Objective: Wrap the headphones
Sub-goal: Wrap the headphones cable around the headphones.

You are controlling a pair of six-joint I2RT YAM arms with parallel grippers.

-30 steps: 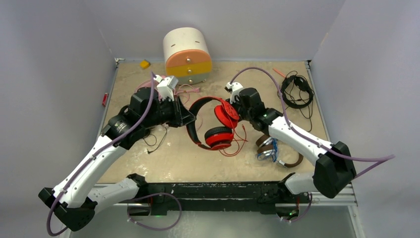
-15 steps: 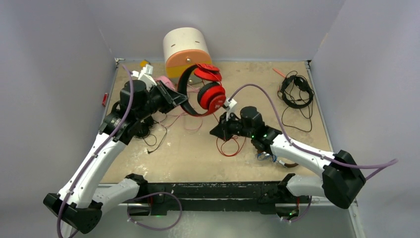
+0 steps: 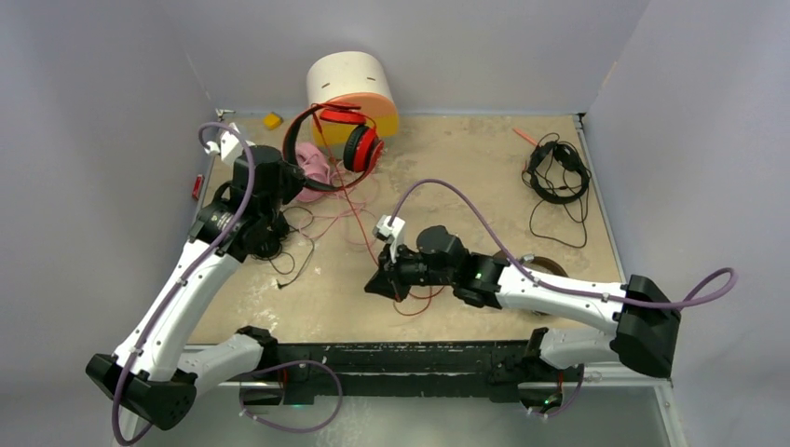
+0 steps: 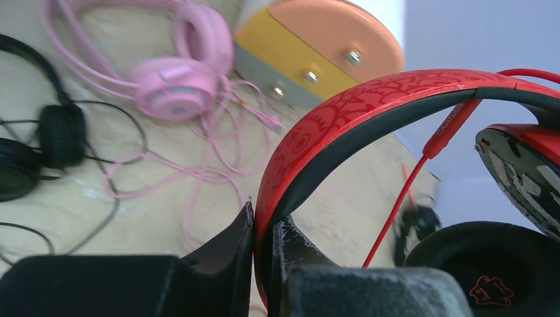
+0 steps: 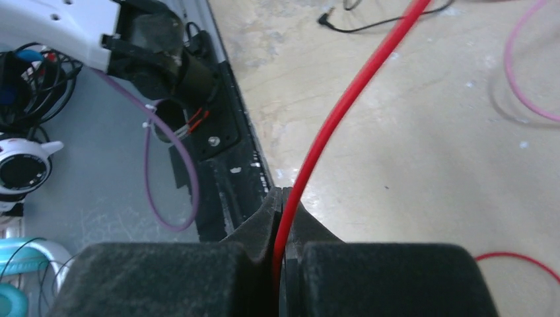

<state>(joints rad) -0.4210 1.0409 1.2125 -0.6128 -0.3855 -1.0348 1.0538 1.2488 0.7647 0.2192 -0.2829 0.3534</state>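
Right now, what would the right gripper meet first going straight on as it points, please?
Probably the table near its front edge; the right gripper, pinching the red cable, seems angled down.

Left gripper (image 4: 265, 216) reaches far, right gripper (image 5: 280, 199) low, both clamped.

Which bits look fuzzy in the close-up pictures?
Left wrist view: the red headphones loom huge, the pink headphones behind look soft. Right wrist view: the red cable looks thick, the right tool pinching it is blurry. Top view: evenly lit, faint shadows.
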